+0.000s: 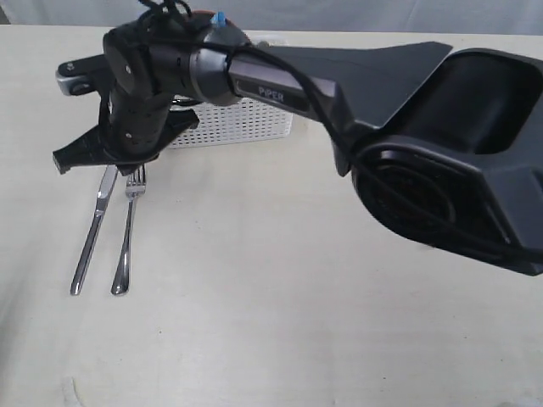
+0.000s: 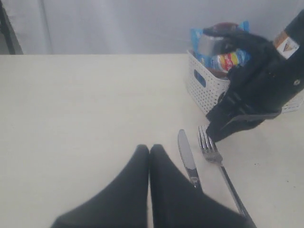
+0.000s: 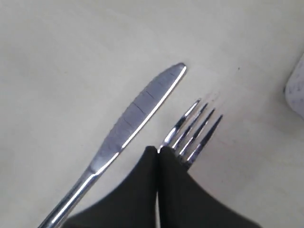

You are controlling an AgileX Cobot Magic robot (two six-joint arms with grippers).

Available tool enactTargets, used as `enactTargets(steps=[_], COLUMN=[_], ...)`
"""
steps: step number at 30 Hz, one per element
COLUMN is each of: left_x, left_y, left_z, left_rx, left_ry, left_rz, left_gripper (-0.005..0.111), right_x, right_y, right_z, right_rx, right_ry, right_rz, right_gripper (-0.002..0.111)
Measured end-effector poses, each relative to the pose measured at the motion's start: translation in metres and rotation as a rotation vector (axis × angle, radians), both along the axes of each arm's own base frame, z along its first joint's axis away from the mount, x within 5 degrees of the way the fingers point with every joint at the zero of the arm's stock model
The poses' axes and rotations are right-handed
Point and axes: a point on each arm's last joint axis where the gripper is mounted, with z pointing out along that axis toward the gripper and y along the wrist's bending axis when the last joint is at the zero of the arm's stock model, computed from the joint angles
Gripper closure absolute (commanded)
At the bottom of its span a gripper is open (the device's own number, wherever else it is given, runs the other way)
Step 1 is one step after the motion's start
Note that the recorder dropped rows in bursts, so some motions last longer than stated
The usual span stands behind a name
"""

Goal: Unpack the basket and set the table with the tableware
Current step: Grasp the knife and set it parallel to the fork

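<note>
A steel knife and fork lie side by side on the pale table, in front of the white lattice basket. My right arm reaches across to the left. Its gripper hangs just over the fork's tines, beside the knife blade. In the right wrist view that gripper is shut with nothing in it. My left gripper is shut and empty, well above the table, left of the knife and fork.
A blue chips bag stands in the basket. The right arm's large black body covers the right side of the exterior view and hides much of the basket. Bare tabletop stretches left of the cutlery.
</note>
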Motion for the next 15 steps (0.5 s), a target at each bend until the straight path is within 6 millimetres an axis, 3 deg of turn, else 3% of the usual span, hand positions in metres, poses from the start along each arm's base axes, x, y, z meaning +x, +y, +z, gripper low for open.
enactTargets(steps=[3, 5, 15], left_x=[0.0, 0.0, 0.0], left_y=[0.0, 0.0, 0.0], left_z=[0.0, 0.0, 0.0], left_rx=[0.0, 0.0, 0.0], left_ry=[0.0, 0.0, 0.0], left_rz=[0.0, 0.0, 0.0], left_gripper=[0.107, 0.107, 0.107], right_x=[-0.003, -0.006, -0.04], right_y=[-0.004, -0.007, -0.013], right_z=[0.022, 0.026, -0.006], right_rx=[0.004, -0.025, -0.222], right_ry=[-0.01, 0.009, 0.142], right_rz=[0.016, 0.03, 0.13], right_gripper=[0.109, 0.109, 0.109])
